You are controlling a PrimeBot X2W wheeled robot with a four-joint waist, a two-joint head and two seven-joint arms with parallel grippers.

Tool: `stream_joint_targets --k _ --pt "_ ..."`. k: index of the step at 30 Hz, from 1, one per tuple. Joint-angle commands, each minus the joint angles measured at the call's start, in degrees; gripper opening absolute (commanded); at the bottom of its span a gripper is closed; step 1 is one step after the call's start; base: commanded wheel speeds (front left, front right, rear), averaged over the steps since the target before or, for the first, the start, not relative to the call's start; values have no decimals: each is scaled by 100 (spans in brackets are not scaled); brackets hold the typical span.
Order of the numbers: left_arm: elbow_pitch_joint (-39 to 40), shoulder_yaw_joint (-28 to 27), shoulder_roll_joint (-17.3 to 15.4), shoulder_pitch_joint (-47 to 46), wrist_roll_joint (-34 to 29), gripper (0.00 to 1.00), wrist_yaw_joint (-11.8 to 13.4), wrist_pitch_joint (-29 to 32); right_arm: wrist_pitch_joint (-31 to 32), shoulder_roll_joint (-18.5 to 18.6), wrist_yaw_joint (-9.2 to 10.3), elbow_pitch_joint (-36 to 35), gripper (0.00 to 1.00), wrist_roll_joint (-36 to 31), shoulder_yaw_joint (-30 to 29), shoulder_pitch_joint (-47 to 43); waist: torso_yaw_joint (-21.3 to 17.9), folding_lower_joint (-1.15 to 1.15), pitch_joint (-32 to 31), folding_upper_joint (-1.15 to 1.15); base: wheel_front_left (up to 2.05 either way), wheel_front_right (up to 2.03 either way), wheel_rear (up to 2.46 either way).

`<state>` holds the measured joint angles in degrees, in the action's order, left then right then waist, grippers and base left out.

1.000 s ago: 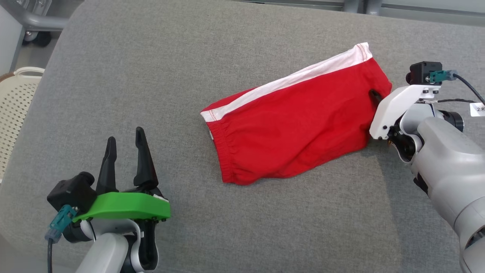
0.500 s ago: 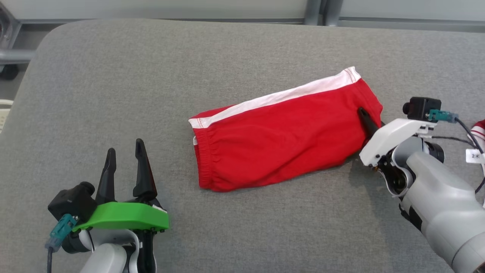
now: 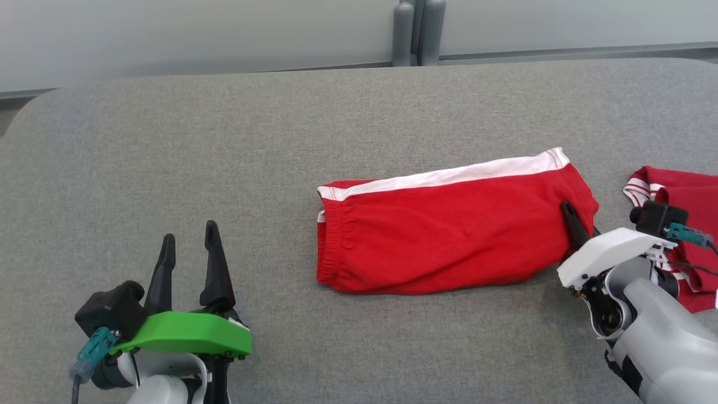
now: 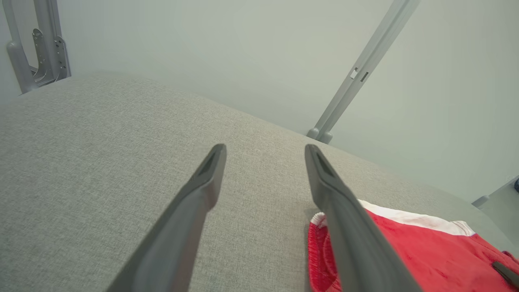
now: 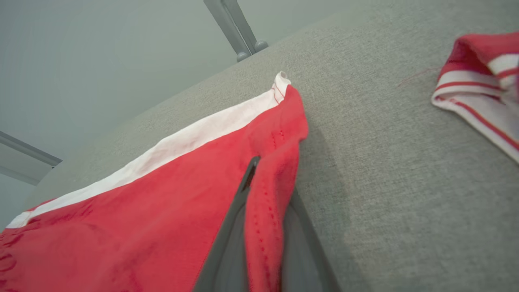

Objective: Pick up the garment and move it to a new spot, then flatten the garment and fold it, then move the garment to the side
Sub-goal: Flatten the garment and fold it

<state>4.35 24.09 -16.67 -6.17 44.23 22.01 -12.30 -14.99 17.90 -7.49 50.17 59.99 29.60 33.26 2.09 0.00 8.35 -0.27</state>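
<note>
Your right tool (image 3: 569, 217) pinches the hem of the red, white-striped fabric shorts (image 3: 449, 247), probably for dragging; left tool (image 3: 189, 234) spread, parked clear.

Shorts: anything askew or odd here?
Nothing damaged. The red shorts lie folded, mildly wrinkled, their right hem pinched in the right pincer. A second red garment with striped trim lies bunched at the far right.

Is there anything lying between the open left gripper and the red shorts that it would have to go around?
No, nothing visible. Bare grey cushion lies between the left gripper and the gathered end of the red shorts.
</note>
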Motion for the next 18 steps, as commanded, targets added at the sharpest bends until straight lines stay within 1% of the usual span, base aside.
stream_joint_targets --k 1,8,13,18 --pt "23 6 -36 83 -42 100 27 16 -22 -20 0 -32 0 -116 -172 -173 -76 0 -93 27 0 0 0" --pt "33 58 -58 146 -15 100 42 69 -24 -215 0 -80 0 -624 -856 -500 -56 0 -181 27 0 0 0" --pt "67 47 -88 161 -5 100 62 86 -25 -361 0 -86 0 -890 -1295 -422 0 0 -163 27 0 0 0" --pt "71 43 -107 163 13 100 67 87 -25 -608 -1 -380 0 -1305 -1402 -261 51 0 -168 27 0 0 0"
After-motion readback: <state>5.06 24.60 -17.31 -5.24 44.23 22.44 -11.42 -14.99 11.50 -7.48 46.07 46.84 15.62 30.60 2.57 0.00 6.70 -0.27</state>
